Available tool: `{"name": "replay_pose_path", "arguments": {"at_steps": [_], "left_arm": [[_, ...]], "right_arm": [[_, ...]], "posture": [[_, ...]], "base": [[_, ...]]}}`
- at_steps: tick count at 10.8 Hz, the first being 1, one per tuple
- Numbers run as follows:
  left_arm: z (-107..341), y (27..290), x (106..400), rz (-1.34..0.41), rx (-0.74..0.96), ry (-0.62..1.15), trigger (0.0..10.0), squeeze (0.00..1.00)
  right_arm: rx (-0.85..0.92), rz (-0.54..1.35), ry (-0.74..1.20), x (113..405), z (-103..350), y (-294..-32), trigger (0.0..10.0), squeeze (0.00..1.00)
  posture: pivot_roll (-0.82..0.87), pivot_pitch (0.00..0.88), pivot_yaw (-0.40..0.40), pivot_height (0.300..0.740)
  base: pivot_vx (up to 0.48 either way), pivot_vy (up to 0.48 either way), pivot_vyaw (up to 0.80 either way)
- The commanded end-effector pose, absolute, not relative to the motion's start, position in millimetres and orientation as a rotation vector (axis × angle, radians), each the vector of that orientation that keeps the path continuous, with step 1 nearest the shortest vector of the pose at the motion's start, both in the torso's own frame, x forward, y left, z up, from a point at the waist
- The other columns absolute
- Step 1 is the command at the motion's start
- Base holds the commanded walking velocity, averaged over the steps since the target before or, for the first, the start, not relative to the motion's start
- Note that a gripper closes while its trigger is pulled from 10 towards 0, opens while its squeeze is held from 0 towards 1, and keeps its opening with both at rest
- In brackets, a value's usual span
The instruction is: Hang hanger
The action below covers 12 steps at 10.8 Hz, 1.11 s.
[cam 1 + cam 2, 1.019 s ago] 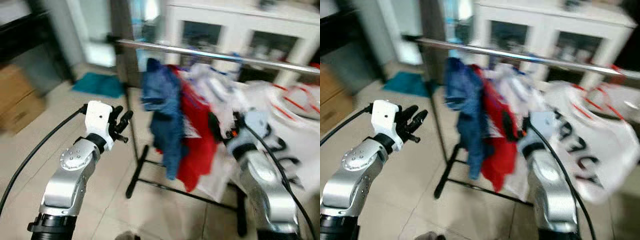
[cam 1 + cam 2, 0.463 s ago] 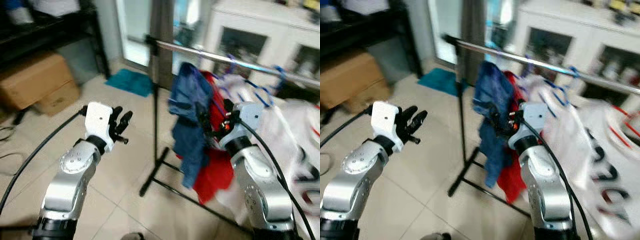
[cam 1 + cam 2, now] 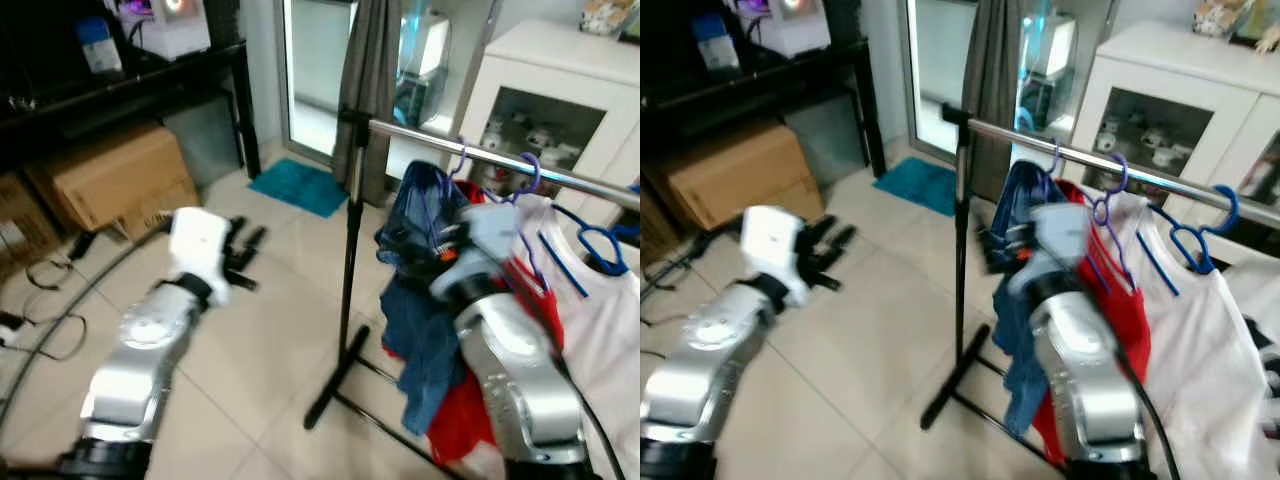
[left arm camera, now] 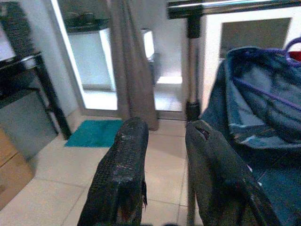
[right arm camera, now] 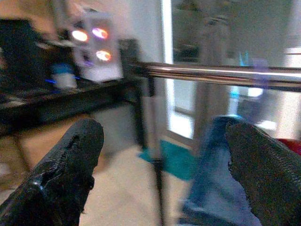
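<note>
A metal rail [image 3: 520, 165] on a black upright pole [image 3: 350, 260] carries a blue denim garment [image 3: 425, 330], a red garment [image 3: 1130, 300] and a white garment [image 3: 1200, 370]. They hang on purple hangers [image 3: 1105, 195] and a blue hanger [image 3: 1190, 245]. My right gripper [image 3: 995, 245] is raised in front of the denim garment, just under the rail's end. Its wrist view shows the right gripper [image 5: 167, 134] wide open with nothing between the fingers. To the left of the pole my left gripper [image 3: 245, 255] is held out over the floor. It is open and holds nothing [image 4: 164, 136].
Cardboard boxes [image 3: 110, 185] sit under a black shelf [image 3: 130, 90] at the left, with cables [image 3: 40, 310] on the tiles. A teal mat [image 3: 298, 187] and a grey curtain [image 3: 370, 70] lie behind the rack. A white cabinet [image 3: 570, 90] stands behind the rail. The rack's foot [image 3: 330, 400] reaches forward.
The whole picture has shifted, so the camera has moved and the rack sits further right. My right gripper stands higher, close under the rail's end. The left arm has moved a little.
</note>
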<state>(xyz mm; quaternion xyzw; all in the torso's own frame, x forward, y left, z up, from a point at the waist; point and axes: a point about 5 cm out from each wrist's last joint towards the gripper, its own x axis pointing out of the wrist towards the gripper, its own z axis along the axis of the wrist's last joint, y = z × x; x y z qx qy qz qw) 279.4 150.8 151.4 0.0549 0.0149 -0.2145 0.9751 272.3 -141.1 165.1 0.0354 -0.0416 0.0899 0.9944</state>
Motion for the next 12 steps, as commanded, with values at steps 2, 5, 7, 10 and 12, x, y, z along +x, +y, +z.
{"name": "replay_pose_path", "arguments": {"at_steps": [2, 5, 7, 10, 12], "left_arm": [[154.7, 147.4, 277.9, -0.492, 0.117, 0.038, 10.0, 0.00], [156.9, 143.9, 275.1, -0.563, 0.058, 0.028, 10.0, 0.00], [157.7, 144.3, 271.2, -0.622, 0.041, 0.038, 10.0, 0.00], [162.6, 148.4, 269.6, -0.696, 0.045, 0.028, 10.0, 0.00], [167.5, 143.8, 266.0, -0.817, 0.037, 0.026, 10.0, 0.00]], "right_arm": [[0.057, 0.053, -0.016, 278.1, 161.8, -156.5, 10.0, 0.96], [0.025, 0.050, 0.079, 284.3, 163.4, -156.5, 10.0, 0.00], [-0.002, -0.065, 0.112, 288.2, 164.9, -164.6, 10.0, 0.00], [-0.033, -0.077, 0.128, 290.1, 173.3, -173.8, 10.0, 0.00], [-0.028, -0.173, 0.176, 302.7, 169.4, -188.1, 10.0, 0.00]], "posture": [[-0.14, 0.000, -0.003, 0.740], [-0.13, 0.000, -0.007, 0.740], [-0.13, 0.000, -0.017, 0.740], [-0.12, 0.000, -0.029, 0.740], [-0.13, 0.000, -0.021, 0.740]], "base": [[0.317, 0.000, 0.00], [0.000, 0.000, 0.00], [0.000, 0.000, 0.00], [0.000, 0.000, 0.00], [0.000, 0.000, 0.00]]}}
